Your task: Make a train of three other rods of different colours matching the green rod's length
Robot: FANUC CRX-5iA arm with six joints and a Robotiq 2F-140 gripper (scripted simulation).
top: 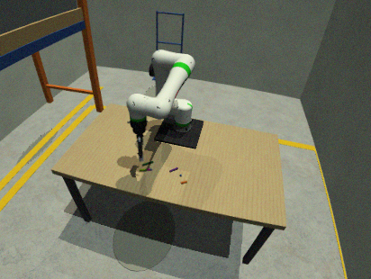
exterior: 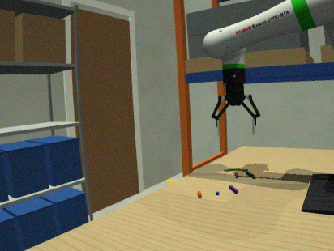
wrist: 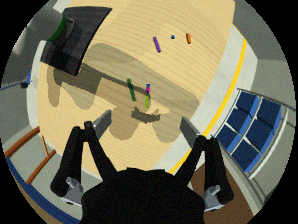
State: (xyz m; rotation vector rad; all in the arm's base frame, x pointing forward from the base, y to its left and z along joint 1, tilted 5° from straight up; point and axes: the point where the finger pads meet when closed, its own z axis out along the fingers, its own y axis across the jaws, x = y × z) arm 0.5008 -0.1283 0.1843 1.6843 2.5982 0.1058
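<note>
Where the wrist view looks down on the row, train: a lime rod (top: 143, 170) (exterior: 237, 172) (wrist: 146, 101), a magenta rod (top: 149, 169) (exterior: 237, 175) (wrist: 147, 90) and a blue rod (wrist: 148, 85) lie flat, end to end in that order, with magenta in the middle.
Line of the train: roughly straight; whether the ends quite touch is too small to tell.
Place of the train: on the worktop (top: 243, 166) (exterior: 134, 231) (wrist: 200, 65), beneath the jaws and in the arm's shadow.
Green rod: the dark green rod (top: 148, 163) (exterior: 251, 175) (wrist: 131, 90) lies just beside the train, apart from it, on the side towards the base plate (top: 196, 139) (exterior: 310, 202) (wrist: 75, 67).
Jaws of the gripper (top: 141, 159) (exterior: 236, 129) (wrist: 146, 119): wide open, pointing down, above the rods and holding nothing.
Purple rod: the purple rod (top: 174, 169) (exterior: 233, 189) (wrist: 157, 44) lies well apart from the train.
Spare blue rod: a second, very short blue rod (top: 180, 175) (exterior: 217, 193) (wrist: 173, 37) sits between the purple and orange rods, touching neither.
Orange rod: the orange rod (top: 184, 183) (exterior: 199, 194) (wrist: 189, 38) lies near that spare blue one, on its far side from the purple.
</note>
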